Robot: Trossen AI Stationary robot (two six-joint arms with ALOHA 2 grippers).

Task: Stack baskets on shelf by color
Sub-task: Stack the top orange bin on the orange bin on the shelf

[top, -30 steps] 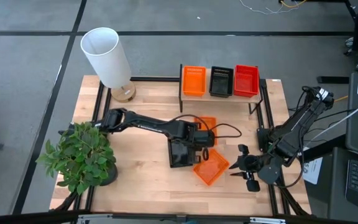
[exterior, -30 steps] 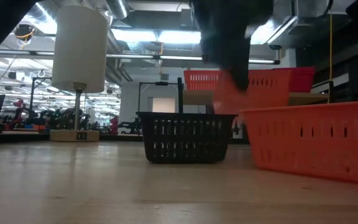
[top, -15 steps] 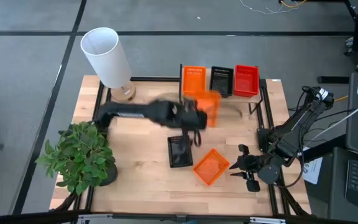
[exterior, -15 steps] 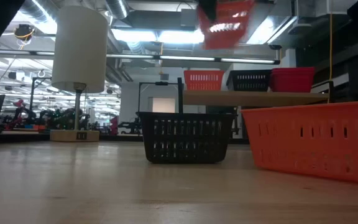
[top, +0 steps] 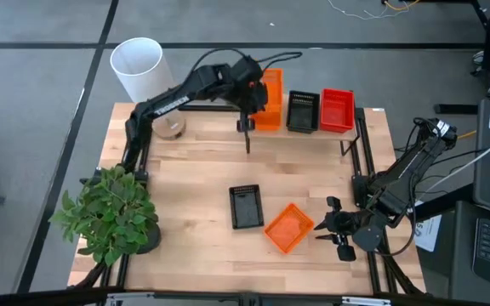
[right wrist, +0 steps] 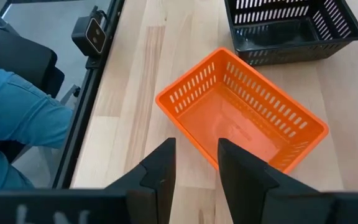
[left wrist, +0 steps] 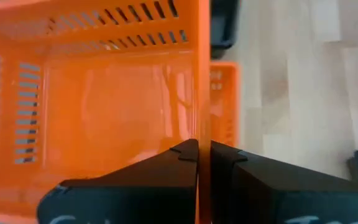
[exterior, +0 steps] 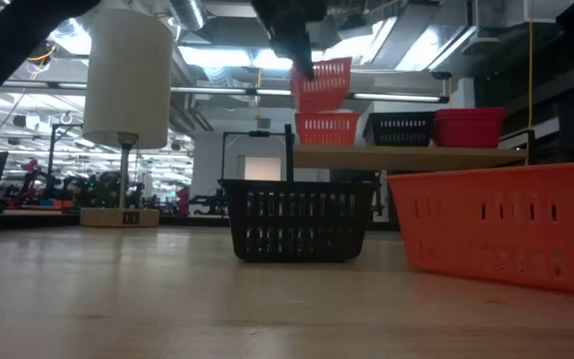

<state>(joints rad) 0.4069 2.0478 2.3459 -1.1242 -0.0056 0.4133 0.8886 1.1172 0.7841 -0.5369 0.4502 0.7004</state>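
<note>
An orange rectangular plastic mesh-sided basket [top: 270,87] hangs in the air, tilted, directly above a second orange mesh basket [exterior: 327,129] that sits on the low shelf with a light wood plank top and thin black legs [top: 300,134]. In the low view the held basket [exterior: 321,84] is clear of the one beneath it, with a small gap between them. The left gripper [top: 250,85] has it by one long wall: in the left wrist view its jaws are pinched together on the thin orange rim [left wrist: 202,93], one on each side of the wall.

On the shelf, at 3 o'clock from the orange basket, stands a black mesh plastic basket [top: 303,111], and just beside that, again at 3 o'clock, a red mesh plastic basket [top: 337,110]. The three stand in a row, close together.

On the wooden tabletop [top: 194,183], well apart from the shelf at 6 o'clock, lies another black mesh basket [top: 245,206], and near it at about 4 o'clock a third orange mesh basket [top: 288,227], turned at an angle.

The right gripper [top: 333,228] waits raised well above the tabletop's 4 o'clock edge, just beside that angled orange basket [right wrist: 244,121]; its jaws stand slightly apart and hold nothing.

A white cylindrical lamp [top: 145,76] stands at the tabletop's 11 o'clock corner and a green leafy potted plant [top: 109,212] at its 8 o'clock corner.
</note>
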